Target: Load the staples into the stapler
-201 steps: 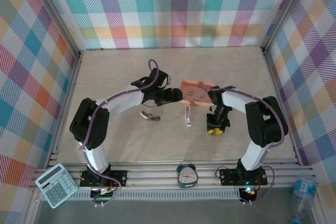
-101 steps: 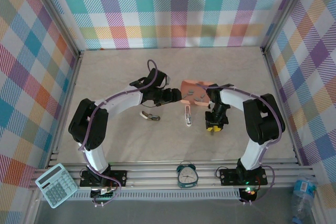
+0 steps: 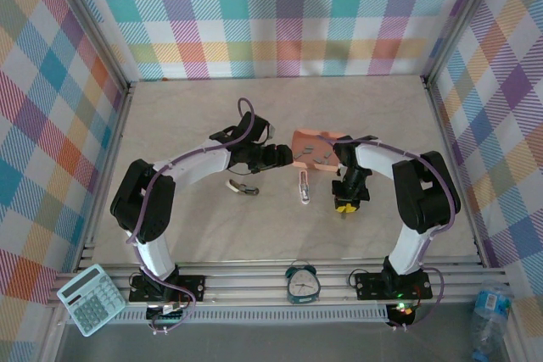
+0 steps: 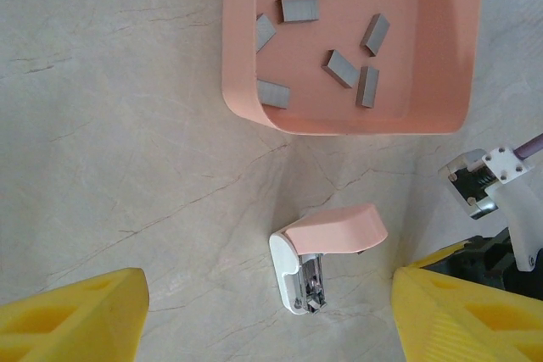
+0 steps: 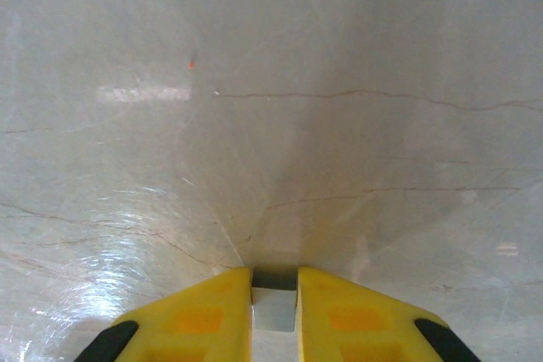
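While the right tool (image 5: 274,279) hangs low over the bench (image 5: 271,82), its yellow fingers (image 5: 195,311) are closed to a narrow gap on one grey staple strip (image 5: 274,304). The stapler (image 3: 304,187) lies on the bench just left of that tool, not touching it, long axis running near–far. The tray (image 3: 327,135) sits just beyond it on the far side, with the remaining loose strips (image 4: 343,68) inside. From the left wrist, the pink lid looks swung aside and the metal channel (image 4: 312,284) is exposed, so I judge it ready to load. Left tool (image 4: 270,307) is spread wide, holds nothing, and hovers above stapler and tray. Right arm has the strip, so the next move is a short leftward carry, then lining the strip up with the channel. Can't tell how the strip is oriented relative to that axis.
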Motion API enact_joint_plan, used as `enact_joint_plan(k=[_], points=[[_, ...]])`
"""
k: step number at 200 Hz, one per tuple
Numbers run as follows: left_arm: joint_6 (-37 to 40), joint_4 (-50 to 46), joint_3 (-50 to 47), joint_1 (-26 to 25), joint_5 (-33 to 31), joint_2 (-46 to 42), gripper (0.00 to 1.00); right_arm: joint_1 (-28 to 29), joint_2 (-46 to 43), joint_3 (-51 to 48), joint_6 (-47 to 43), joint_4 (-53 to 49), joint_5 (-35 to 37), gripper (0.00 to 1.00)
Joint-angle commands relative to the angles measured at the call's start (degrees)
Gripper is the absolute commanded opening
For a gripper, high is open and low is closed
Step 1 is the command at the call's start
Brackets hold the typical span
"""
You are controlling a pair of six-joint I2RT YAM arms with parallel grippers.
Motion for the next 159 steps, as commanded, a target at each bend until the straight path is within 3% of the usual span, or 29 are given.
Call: enact_joint_plan(k=[1,72,159], points=[[0.9,-0.1,-0.6,0.8,0.0,-2.5,0.75,1.0,-1.1,-1.1,0.5,1.6,-0.8,0.16],[0.9,0.5,-3.7,4.7,-1.2,-5.9,0.75,3.4,-12.4,-1.8,0.0,8.0,-1.2,0.14],[2.7,0.3,-9.6,15.3,-3.2,-14.8,0.76,15.1,-14.8,0.4,2.7,19.5,7.0,0.14]])
